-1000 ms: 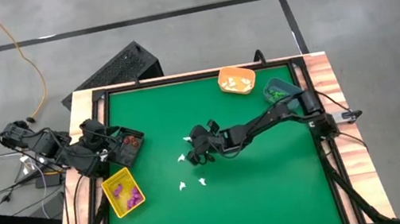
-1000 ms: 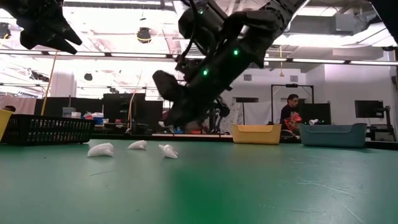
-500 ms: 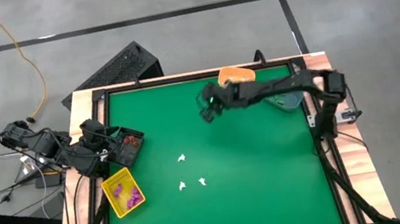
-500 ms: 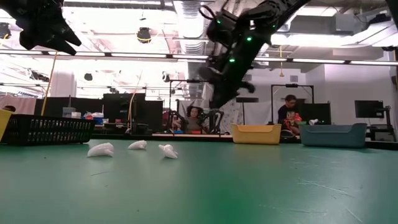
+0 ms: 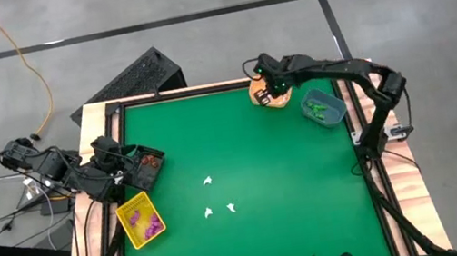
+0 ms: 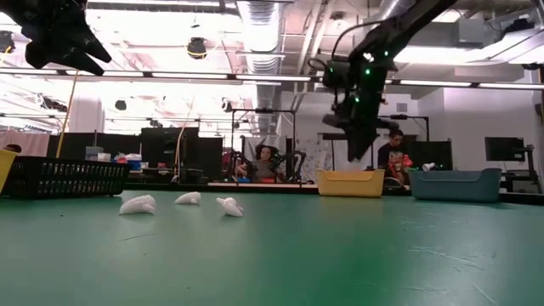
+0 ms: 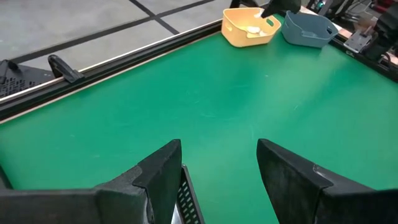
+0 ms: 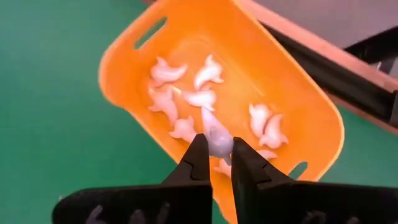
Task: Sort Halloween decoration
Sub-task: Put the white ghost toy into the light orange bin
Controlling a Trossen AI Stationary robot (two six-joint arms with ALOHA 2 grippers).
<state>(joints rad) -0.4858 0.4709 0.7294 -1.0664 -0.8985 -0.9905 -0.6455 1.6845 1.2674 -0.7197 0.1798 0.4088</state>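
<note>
My right gripper (image 8: 221,149) hangs over the orange bin (image 5: 257,98) at the table's far right, shut on a white trinket (image 8: 216,137). Several more white trinkets (image 8: 186,99) lie inside that bin. Three white trinkets (image 5: 207,181) (image 5: 208,212) (image 5: 231,207) lie on the green mat near the table's middle; the low view shows them too (image 6: 138,204). My left gripper (image 7: 217,162) is open and waits above the black bin (image 5: 147,166) at the table's left edge. My right gripper pinches the white trinket's lower part (image 8: 217,147) between its two fingertips (image 8: 198,155), coming from above and pointing down. The trinket is lifted clear and sticks out beyond the fingertips, above the orange bin's floor.
A blue bin (image 5: 323,108) with green trinkets sits beside the orange one. A yellow bin (image 5: 140,221) holding purple trinkets stands at the left near side, next to the black bin with reddish ones. A raised dark frame (image 5: 204,90) borders the mat. People sit in the room beyond (image 6: 397,153).
My right gripper has risen from the table's middle and swung toward the far right edge, ending over the orange bin with one white trinket in its fingers. Three white trinkets have stayed where they lay on the mat.
</note>
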